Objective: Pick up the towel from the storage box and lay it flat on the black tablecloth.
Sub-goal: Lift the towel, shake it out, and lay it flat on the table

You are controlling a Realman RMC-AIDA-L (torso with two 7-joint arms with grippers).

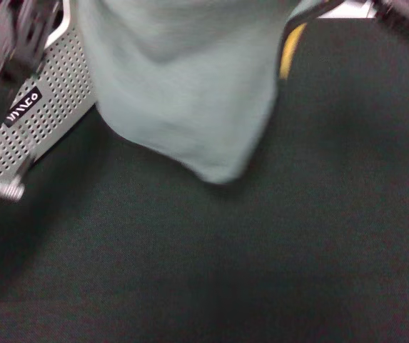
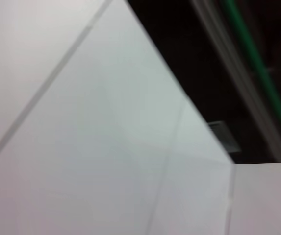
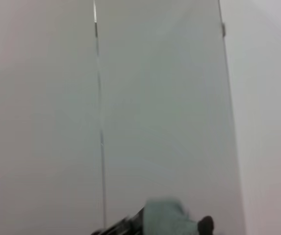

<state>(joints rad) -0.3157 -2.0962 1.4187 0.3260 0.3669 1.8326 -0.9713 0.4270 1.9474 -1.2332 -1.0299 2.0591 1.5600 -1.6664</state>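
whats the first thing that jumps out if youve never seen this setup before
The grey-green towel fills the upper middle of the head view, hanging lifted with its lowest corner dangling above the black tablecloth, and a sliver of its orange-yellow face shows along its right edge. To its left, at the robot's left, sits the perforated grey storage box with its black label. Neither hand can be made out clearly; the wrist views show mostly pale wall.

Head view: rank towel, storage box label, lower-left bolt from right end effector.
1. towel, centre, beside right end effector at top right.
2. storage box label, left.
3. bolt, lower left, farthest.
Left end effector sits top left.
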